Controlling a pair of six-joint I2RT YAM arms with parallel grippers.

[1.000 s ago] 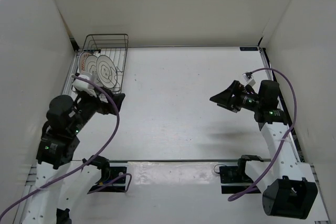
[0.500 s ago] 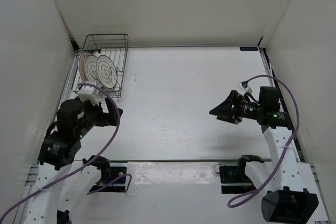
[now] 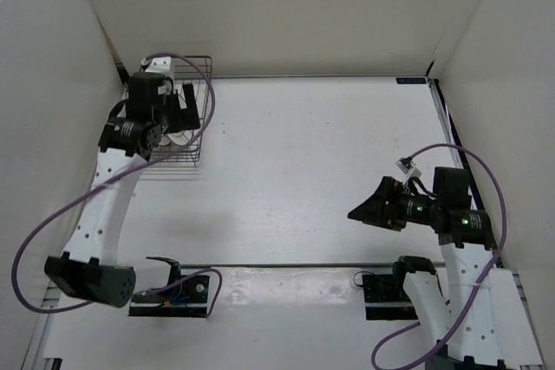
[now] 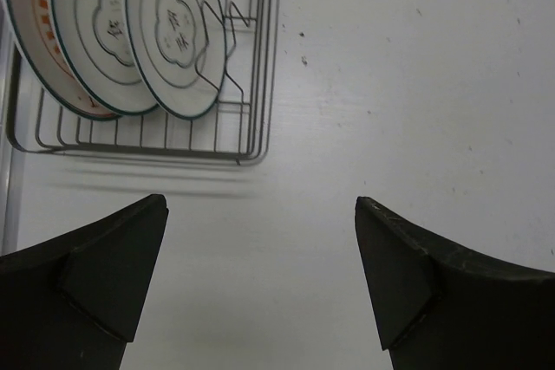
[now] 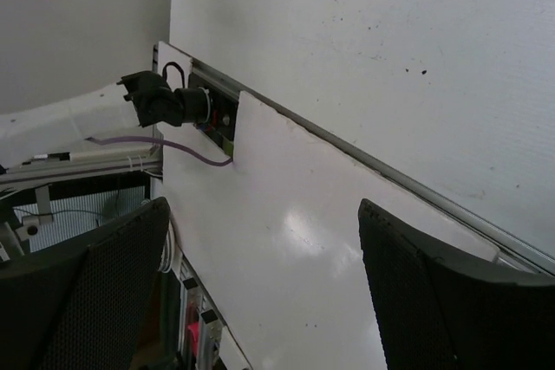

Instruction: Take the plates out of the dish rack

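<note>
The dish rack (image 4: pixel 257 84) is a dark wire basket at the table's far left corner; it also shows in the top view (image 3: pixel 199 69). Three plates stand upright in it: a ringed front plate (image 4: pixel 173 41), a ringed middle plate (image 4: pixel 97 36) and a back plate with orange marks (image 4: pixel 30 49). My left gripper (image 3: pixel 186 103) hovers above the rack's right side, open and empty, its fingertips (image 4: pixel 130 253) wide apart over bare table. In the top view my arm hides most of the plates. My right gripper (image 3: pixel 360 211) is open and empty, low on the right side.
White walls close in the table on the left, back and right. The rack sits against the left wall. The right wrist view shows the table's near edge (image 5: pixel 347 158) and the left arm's base mount (image 5: pixel 173 106) with a purple cable.
My left arm has swung from the near left up and back to above the rack. My right arm has drawn back toward the near edge. The plates have not moved.
</note>
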